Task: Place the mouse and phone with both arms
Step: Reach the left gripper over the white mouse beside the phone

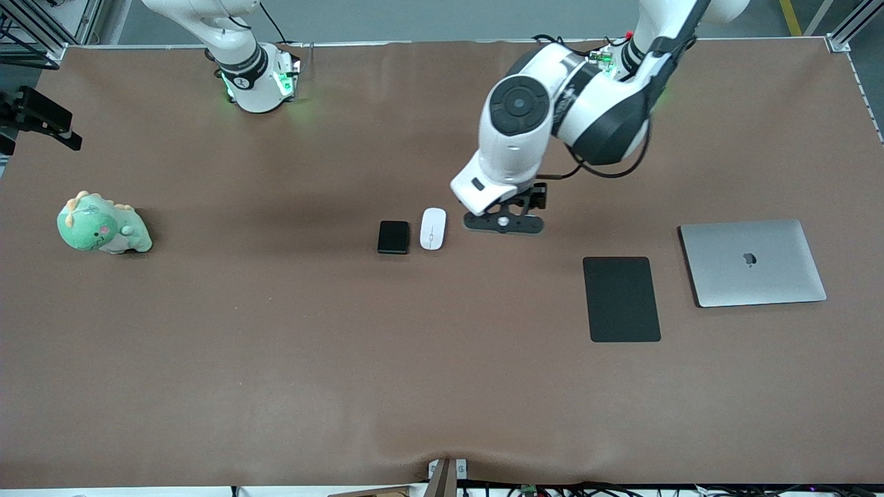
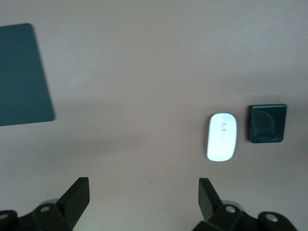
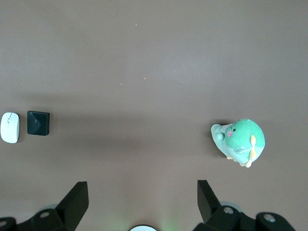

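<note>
Left arm well above the brown table (image 1: 276, 359), mouse and phone lying just beside its gripper.

The silver laptop (image 1: 753, 262) and flat black mat (image 1: 621, 299) lie toward the left arm's end. The left gripper (image 1: 503, 222) hangs with fingers (image 2: 77, 195) spread wide, empty, over bare table just beside the small white oval mouse (image 1: 433, 228), which lies beside the glossy black phone (image 1: 394, 237) (close, apart). The right gripper (image 3: 139, 202), also wide, waits high above a green plush dinosaur (image 1: 102, 226).
</note>
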Robot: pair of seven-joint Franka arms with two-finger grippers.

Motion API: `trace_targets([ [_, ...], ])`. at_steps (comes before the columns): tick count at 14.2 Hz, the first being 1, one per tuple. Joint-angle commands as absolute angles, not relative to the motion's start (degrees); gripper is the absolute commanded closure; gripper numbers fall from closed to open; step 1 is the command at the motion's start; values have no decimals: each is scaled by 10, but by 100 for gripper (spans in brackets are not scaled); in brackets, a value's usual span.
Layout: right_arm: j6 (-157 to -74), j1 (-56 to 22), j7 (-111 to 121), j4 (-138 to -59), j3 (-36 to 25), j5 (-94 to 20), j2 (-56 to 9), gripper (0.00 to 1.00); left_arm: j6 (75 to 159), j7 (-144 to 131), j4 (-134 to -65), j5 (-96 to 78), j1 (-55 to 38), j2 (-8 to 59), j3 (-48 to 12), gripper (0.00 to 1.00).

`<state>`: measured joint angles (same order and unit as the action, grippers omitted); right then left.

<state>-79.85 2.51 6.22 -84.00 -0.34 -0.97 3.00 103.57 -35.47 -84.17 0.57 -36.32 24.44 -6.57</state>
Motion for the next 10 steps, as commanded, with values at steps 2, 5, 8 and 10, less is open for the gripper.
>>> trace_targets([
  [2,-796,27,69,-843,-2,-4,33,0,1086,-389,-824,2,-386,289,-62,0],
  [5,-796,26,69,-843,-1,-4,33,0,1123,-415,-798,3,-412,341,-61,0],
  [8,-796,27,69,-843,-1,-4,33,0,1139,-425,-790,4,-423,382,-62,0],
  [10,-796,27,69,-843,-2,-4,33,0,1186,-426,-790,4,-431,401,-61,0],
])
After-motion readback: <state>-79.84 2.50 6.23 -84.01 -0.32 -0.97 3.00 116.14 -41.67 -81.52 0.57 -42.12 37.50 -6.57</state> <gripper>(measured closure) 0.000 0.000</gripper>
